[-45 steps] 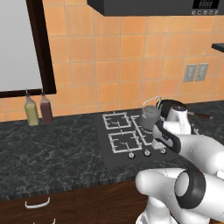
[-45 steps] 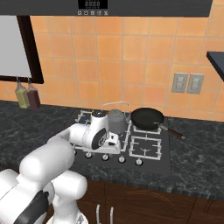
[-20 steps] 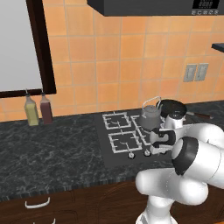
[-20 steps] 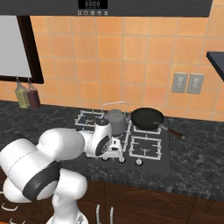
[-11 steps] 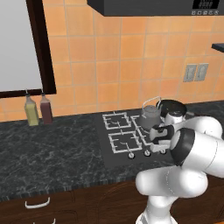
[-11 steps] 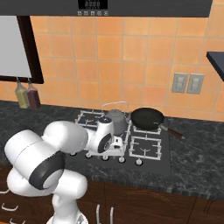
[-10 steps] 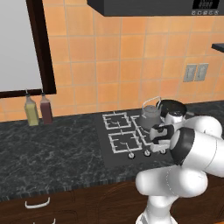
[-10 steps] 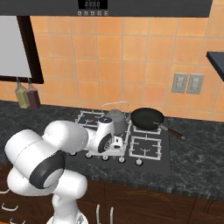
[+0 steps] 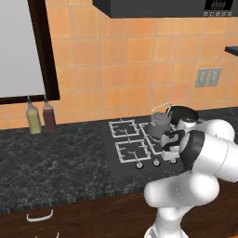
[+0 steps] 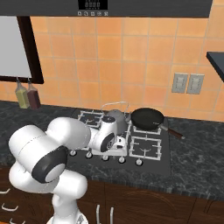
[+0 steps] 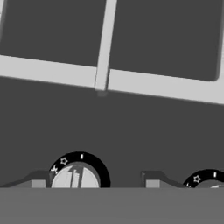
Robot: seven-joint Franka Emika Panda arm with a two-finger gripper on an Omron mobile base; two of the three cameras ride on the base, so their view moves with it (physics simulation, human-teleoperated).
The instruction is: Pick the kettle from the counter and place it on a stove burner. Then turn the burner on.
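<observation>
The arm has been dropping its hand toward the cooktop's front edge, and the kettle (image 9: pixel 160 122) is sitting upright on the rear burner (image 10: pixel 114 124), beside the frying pan (image 10: pixel 148 118) — it was already there. The jaws are settling over a control knob (image 11: pixel 77 176), apparently apart — kettle's spout direction is hard to tell.

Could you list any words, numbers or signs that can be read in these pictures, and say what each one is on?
No words or numbers can be read.
Range hood display: light marks on a dark panel, too small to read.
Stove knob: black dial ring with a small star sign and a white tick mark; no lettering.
Second knob: star and tick as well, cut off at the edge.
</observation>
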